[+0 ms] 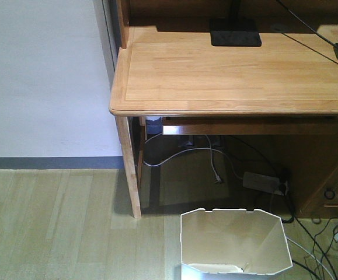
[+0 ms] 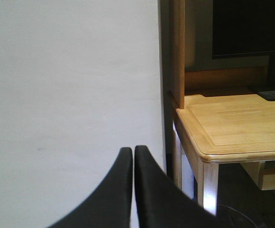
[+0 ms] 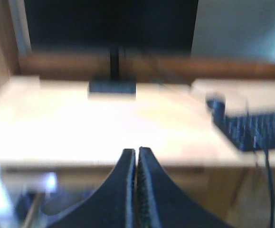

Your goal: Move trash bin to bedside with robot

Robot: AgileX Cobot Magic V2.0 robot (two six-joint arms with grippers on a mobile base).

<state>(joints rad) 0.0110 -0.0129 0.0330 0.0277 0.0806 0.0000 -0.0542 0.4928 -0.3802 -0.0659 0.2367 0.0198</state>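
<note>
A pale wall and a wood-plank floor fill the left of the front view. No bed is seen in any view, so the bedside is judged to lie outside the frames. The light wooden desk takes up the upper right, with a black monitor base on it and a power strip with loose cables beneath it.

The trash bin is found upright on the floor just in front of the desk, right of the desk leg, at the bottom edge of the front view. Its mouth is open, and little can be made out inside.

The left claw is clenched on nothing and is aimed at the wall beside the desk corner. The right claw is likewise pressed closed and empty, facing the desk top in a blurred picture.

The approach step is judged to be in hand, since the bin is not yet gripped. For the next move, one claw would need to be opened, lowered to the thin rim and closed over it gently before the bin is carried off.
</note>
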